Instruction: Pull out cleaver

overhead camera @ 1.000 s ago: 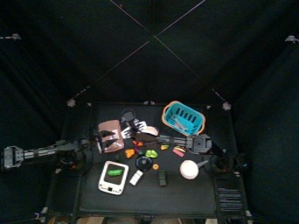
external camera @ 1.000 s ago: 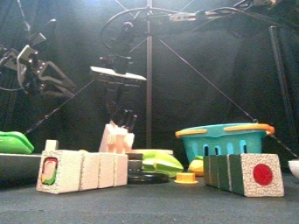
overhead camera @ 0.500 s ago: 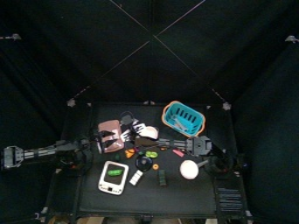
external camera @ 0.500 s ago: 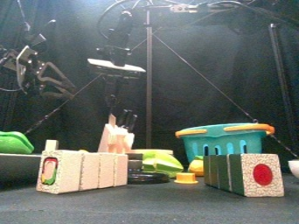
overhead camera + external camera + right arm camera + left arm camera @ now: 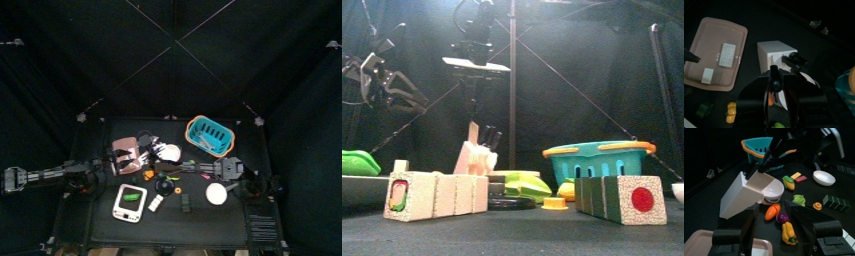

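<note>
A white knife block (image 5: 777,52) stands mid-table with black knife handles (image 5: 796,59) sticking out. It also shows in the front view (image 5: 474,160) and the left wrist view (image 5: 743,199). My right gripper (image 5: 774,80) hangs straight above the block, jaws shut on the cleaver's handle. In the front view this gripper (image 5: 473,82) is well above the block and a thin dark strip hangs under it. The blade is not clear to see. My left gripper (image 5: 776,223) is open and empty, raised above the table's left (image 5: 88,182).
A pink tray (image 5: 704,50) with white pieces lies beside the block. A teal basket (image 5: 210,133) stands back right, a white bowl (image 5: 824,177) front right. A cup (image 5: 773,191), carrot (image 5: 772,212), eggplant (image 5: 782,218) and corn (image 5: 787,232) lie by the block.
My right gripper has risen steadily above the knife block with its jaws shut. The left arm has stayed in about the same place.
</note>
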`<action>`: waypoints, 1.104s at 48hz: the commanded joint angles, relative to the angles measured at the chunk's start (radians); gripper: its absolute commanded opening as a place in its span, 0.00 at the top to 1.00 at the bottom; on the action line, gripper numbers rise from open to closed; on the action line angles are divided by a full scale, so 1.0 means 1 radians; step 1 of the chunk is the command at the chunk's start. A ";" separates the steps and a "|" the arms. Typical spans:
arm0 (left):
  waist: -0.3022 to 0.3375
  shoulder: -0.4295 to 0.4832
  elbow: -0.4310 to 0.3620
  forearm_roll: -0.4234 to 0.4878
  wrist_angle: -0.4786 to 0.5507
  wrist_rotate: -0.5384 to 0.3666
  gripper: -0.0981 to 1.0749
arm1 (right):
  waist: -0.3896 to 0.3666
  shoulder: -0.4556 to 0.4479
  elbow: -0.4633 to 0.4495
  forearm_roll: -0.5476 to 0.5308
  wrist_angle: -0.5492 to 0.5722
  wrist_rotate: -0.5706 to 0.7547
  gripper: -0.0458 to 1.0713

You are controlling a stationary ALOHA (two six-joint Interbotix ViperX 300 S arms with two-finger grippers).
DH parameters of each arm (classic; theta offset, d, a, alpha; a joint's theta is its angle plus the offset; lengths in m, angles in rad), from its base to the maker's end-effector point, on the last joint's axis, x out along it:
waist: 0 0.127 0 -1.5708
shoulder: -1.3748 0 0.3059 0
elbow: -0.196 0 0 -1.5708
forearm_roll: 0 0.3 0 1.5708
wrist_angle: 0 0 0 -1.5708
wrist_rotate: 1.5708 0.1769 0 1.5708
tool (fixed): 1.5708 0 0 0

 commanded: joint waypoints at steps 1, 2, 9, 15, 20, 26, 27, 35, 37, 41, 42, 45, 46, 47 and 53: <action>0.003 0.002 -0.011 0.000 -0.005 0.000 0.21 | 0.011 -0.077 -0.020 -0.031 0.025 -0.002 0.45; 0.003 0.002 -0.009 0.000 -0.003 0.002 0.21 | 0.012 -0.080 -0.020 -0.035 0.028 -0.002 0.45; 0.003 0.002 -0.009 0.000 -0.005 0.000 0.21 | 0.020 -0.087 -0.017 -0.038 0.034 -0.005 0.45; 0.003 0.002 -0.009 0.000 -0.005 0.000 0.21 | 0.031 -0.095 -0.017 -0.043 0.037 -0.011 0.45; 0.003 0.002 -0.011 0.000 -0.005 0.002 0.21 | 0.037 -0.100 -0.017 -0.048 0.040 -0.015 0.45; 0.003 0.002 -0.009 0.000 -0.003 0.000 0.21 | 0.048 -0.109 -0.011 -0.060 0.051 -0.015 0.45; 0.003 0.002 -0.009 0.000 -0.003 0.000 0.21 | 0.049 -0.110 -0.008 -0.061 0.052 -0.015 0.45; 0.003 0.002 -0.009 0.000 -0.003 0.000 0.21 | 0.061 -0.132 0.012 -0.066 0.066 -0.015 0.45; 0.003 0.002 -0.009 0.000 -0.003 0.002 0.21 | 0.064 -0.138 0.021 -0.066 0.066 -0.015 0.45; 0.003 0.002 -0.008 0.000 -0.003 0.000 0.21 | 0.071 -0.150 0.031 -0.074 0.066 -0.015 0.45; 0.003 0.002 -0.009 0.000 -0.005 0.000 0.21 | 0.072 -0.153 0.032 -0.075 0.066 -0.015 0.45; 0.003 0.002 -0.009 0.000 -0.003 0.000 0.21 | 0.077 -0.160 0.034 -0.084 0.066 -0.015 0.45; 0.003 0.002 -0.009 0.000 -0.005 0.000 0.21 | 0.078 -0.163 0.035 -0.087 0.066 -0.015 0.45; 0.003 0.002 -0.008 0.000 -0.005 0.000 0.21 | 0.081 -0.164 0.035 -0.089 0.066 -0.015 0.45; 0.003 0.002 -0.009 0.000 -0.005 0.000 0.21 | 0.089 -0.169 0.035 -0.097 0.066 -0.015 0.45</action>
